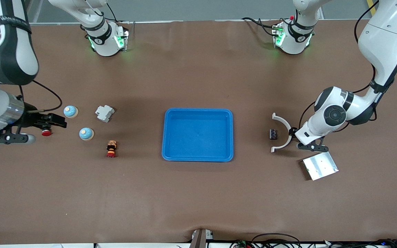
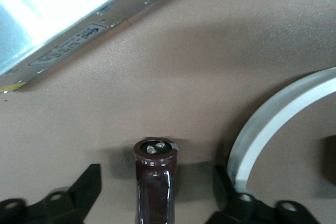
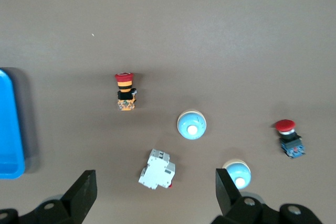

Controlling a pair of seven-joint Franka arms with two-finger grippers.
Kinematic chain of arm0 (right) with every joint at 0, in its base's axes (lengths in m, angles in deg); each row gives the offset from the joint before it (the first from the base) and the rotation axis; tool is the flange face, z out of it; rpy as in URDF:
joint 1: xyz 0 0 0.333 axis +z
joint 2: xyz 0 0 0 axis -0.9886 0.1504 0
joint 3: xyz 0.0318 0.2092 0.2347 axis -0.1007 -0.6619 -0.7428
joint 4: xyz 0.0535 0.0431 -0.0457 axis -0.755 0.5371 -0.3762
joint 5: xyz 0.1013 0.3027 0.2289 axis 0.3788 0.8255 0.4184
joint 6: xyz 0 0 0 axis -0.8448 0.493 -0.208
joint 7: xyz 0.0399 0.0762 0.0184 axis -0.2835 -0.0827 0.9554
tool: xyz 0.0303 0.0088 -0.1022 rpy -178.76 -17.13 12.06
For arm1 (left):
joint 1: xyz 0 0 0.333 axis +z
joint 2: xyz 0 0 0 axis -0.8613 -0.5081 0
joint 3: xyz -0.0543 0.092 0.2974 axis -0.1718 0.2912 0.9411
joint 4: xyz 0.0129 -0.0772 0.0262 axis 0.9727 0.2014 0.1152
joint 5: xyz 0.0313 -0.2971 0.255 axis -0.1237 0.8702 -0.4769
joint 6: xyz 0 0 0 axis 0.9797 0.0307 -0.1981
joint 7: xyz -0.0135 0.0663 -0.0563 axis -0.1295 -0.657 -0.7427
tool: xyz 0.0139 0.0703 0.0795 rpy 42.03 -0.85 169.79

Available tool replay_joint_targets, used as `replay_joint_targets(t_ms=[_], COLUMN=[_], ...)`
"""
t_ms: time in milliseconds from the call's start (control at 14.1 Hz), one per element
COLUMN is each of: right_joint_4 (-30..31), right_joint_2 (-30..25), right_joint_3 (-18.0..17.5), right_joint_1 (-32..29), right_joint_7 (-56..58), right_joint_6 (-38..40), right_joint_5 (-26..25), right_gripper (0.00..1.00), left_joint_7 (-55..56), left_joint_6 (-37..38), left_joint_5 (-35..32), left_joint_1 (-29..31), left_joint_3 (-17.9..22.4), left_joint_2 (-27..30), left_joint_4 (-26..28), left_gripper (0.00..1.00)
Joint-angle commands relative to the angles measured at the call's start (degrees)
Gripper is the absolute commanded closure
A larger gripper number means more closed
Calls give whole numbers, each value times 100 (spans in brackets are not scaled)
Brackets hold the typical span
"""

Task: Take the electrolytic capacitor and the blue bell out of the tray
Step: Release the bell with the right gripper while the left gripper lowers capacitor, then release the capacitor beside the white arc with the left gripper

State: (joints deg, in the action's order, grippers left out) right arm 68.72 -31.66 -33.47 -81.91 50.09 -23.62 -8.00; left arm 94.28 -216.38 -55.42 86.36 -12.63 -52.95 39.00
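Observation:
A dark maroon capacitor (image 2: 155,182) lies on the table between the open fingers of my left gripper (image 2: 155,192), untouched by either finger. In the front view this gripper (image 1: 302,140) is low at the left arm's end of the table and hides the capacitor. Two light-blue bells (image 1: 70,111) (image 1: 86,133) stand at the right arm's end; both show in the right wrist view (image 3: 236,174) (image 3: 191,124). My right gripper (image 1: 58,121) (image 3: 155,195) is open and empty, up in the air beside the bells.
An empty blue tray (image 1: 166,134) sits mid-table. A white curved piece (image 1: 283,120) and a small dark part (image 1: 273,134) lie next to the left gripper, and a silver box (image 1: 319,166) lies nearer the front camera. A white breaker (image 1: 104,113) and two red buttons (image 1: 111,148) (image 1: 46,132) lie near the bells.

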Motion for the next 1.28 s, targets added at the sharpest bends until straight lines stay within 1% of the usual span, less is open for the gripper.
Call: replay_joint_targets(t_ms=[0, 71, 213, 355, 568, 851, 922, 1064, 1135, 1206], right_joint_4=[-744, -911, -1071, -1080, -835, -62, -17, -17, -25, -25], right_joint_2=[53, 53, 45, 18, -244, -903, -966, -1045, -1080, -1115], right_joint_3=[16, 33, 25, 25, 42, 69, 69, 69, 69, 69], right_joint_1=[4, 3, 3, 12, -32, -58, -93, -102, -102, -102], right_joint_7=[-60, -68, -86, -139, -156, -148, -156, -148, -148, -148], right_joint_6=[704, 767, 794, 1240, 1234, 909, 900, 917, 935, 943], right_joint_5=[-104, -121, -331, -367, -359, -332, -332, -323, -323, -315], right_gripper=[0, 0, 0, 0, 0, 0, 0, 0, 0, 0], left_joint_7=[-70, -70, -79, -79, -88, -167, -176, -193, -202, -202], left_joint_6=[-95, -95, -95, -86, -77, 71, 229, 554, 712, 897], left_joint_5=[-143, -135, -143, -143, -143, -143, -143, -135, -135, -135], left_joint_1=[122, 122, 122, 122, 122, 122, 122, 140, 236, 393], left_joint_3=[-84, -84, -84, -84, -84, -93, -119, -215, -329, -547], left_joint_2=[6, 6, 6, 6, 15, 41, 59, 67, 67, 24], left_joint_4=[47, 47, 56, 56, 39, -23, -67, -233, -312, -400], left_gripper=[0, 0, 0, 0, 0, 0, 0, 0, 0, 0])
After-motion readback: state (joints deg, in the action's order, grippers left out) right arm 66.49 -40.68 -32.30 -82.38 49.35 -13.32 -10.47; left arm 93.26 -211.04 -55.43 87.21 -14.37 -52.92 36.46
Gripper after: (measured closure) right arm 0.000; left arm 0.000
